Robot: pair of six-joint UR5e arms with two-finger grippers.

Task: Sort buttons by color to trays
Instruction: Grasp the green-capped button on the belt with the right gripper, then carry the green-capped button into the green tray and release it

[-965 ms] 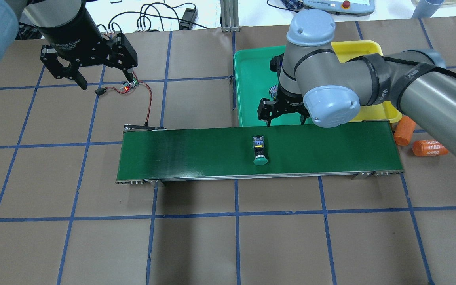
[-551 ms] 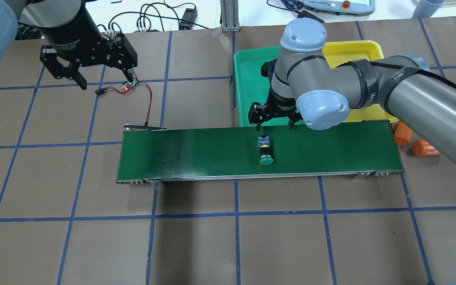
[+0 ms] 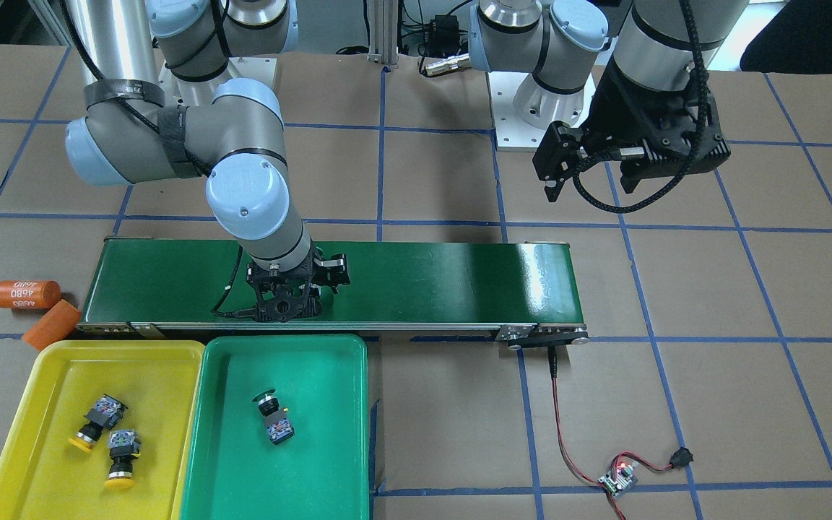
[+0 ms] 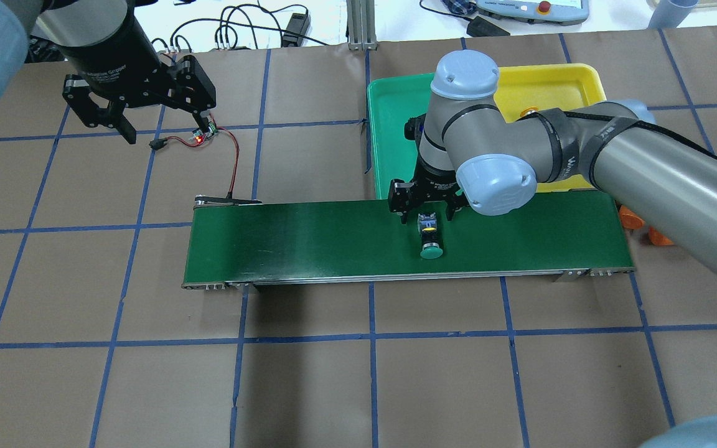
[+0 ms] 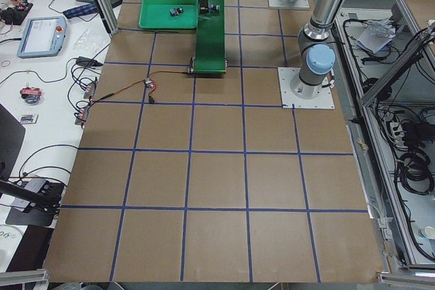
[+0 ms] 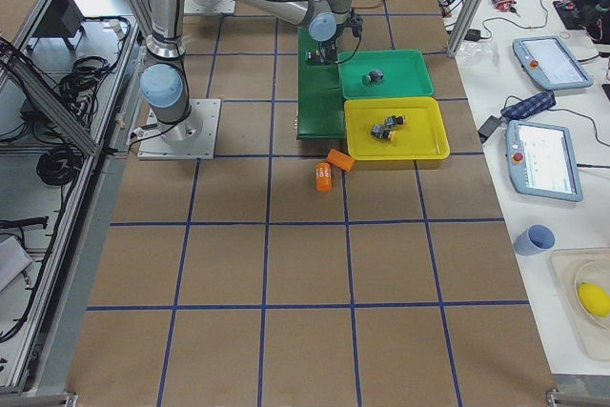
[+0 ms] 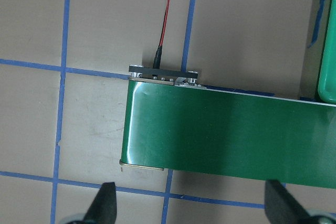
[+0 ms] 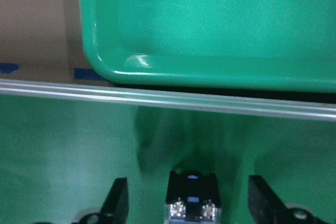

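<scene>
- Straddling the button [image 4: 429, 238] with my right gripper [image 4: 426, 218], jaws spread, empty.
- Light, rigid, I judge; pinch its 12 o'clock block [image 8: 191, 198], not the round cap [image 4: 431, 252].

One camera looks down over my shoulders, one faces me across the brown, blue-taped table [image 4: 116, 386], two stand far off at its ends. My left wrist camera looks from high onto the long dark-green conveyor belt [image 7: 226, 140], my right from close; all share it.

Dark-green conveyor belt [image 4: 309, 242], two orange cylinders [image 3: 26, 294] beside one end, small wired board [image 3: 620, 477].
</scene>
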